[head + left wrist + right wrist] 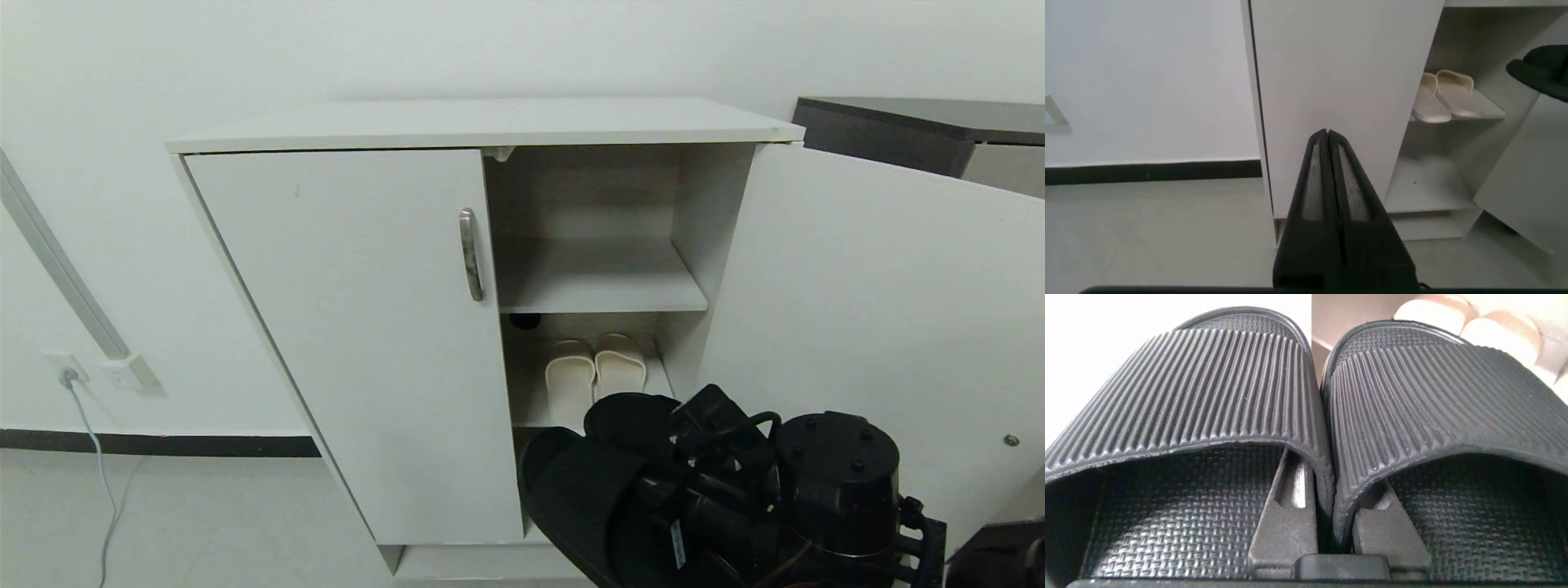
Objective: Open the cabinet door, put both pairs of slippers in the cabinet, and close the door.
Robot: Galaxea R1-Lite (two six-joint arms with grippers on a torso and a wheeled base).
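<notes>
The right gripper (1331,527) holds the black slippers (604,474) side by side, fingers clamped on their adjoining inner walls, before the open cabinet (490,122). White slippers (594,374) rest on its lower shelf (529,396). The left gripper (1327,147) has its fingers pressed together, empty, near the closed left door (351,327).

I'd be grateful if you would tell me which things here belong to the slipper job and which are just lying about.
Job in hand: cabinet, its open door, cream slippers inside it, black slippers in the right gripper.
Lying about: wall socket, grey cable, dark furniture beyond the door.
</notes>
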